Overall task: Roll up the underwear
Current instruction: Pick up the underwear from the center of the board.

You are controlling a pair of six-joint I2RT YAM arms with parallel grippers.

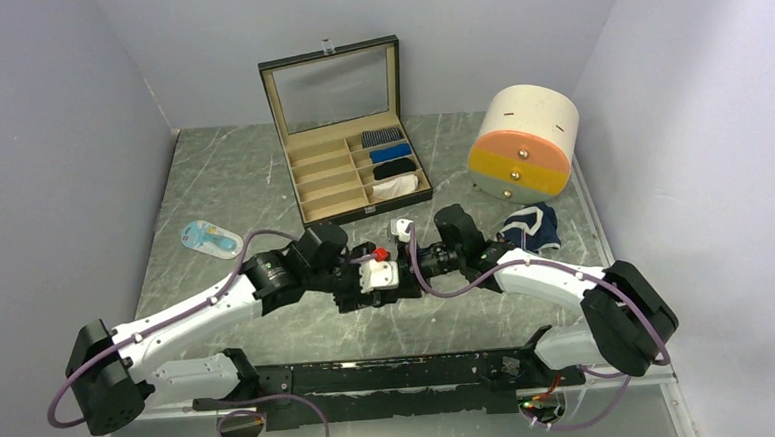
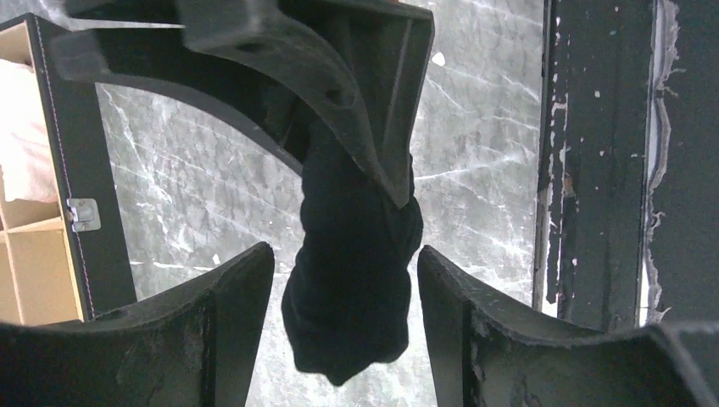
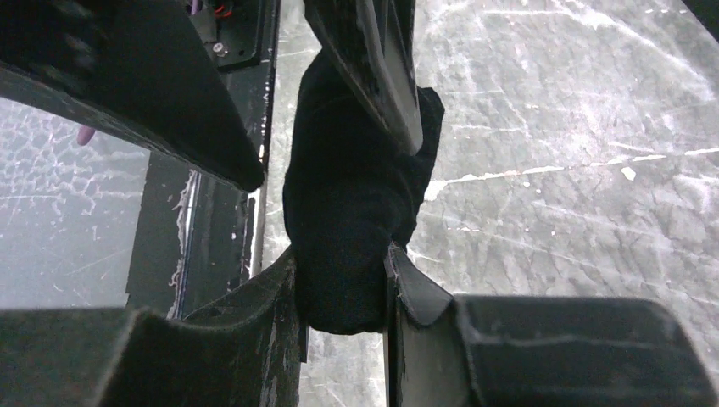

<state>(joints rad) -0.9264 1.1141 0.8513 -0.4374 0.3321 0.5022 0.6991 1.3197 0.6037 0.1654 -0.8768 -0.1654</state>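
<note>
The black underwear (image 2: 352, 280) is a rolled-up bundle held above the marble tabletop. My right gripper (image 3: 343, 254) is shut on one end of it (image 3: 343, 195), the cloth pinched between both fingers. My left gripper (image 2: 343, 254) faces it from the other side and is open. Its fingers straddle the free end of the roll, with a gap showing on each side. In the top view both grippers meet at the table's middle (image 1: 387, 276), and the black roll is hidden between them. The navy underwear with white trim (image 1: 532, 226) lies crumpled on the table behind my right arm.
An open compartment box (image 1: 306, 173) stands at the back, with rolled bundles (image 1: 391, 163) in its right column. A cream drum with orange and yellow drawer fronts (image 1: 523, 141) stands at the back right. A light blue packet (image 1: 209, 238) lies at the left. A black rail (image 1: 392, 373) runs along the near edge.
</note>
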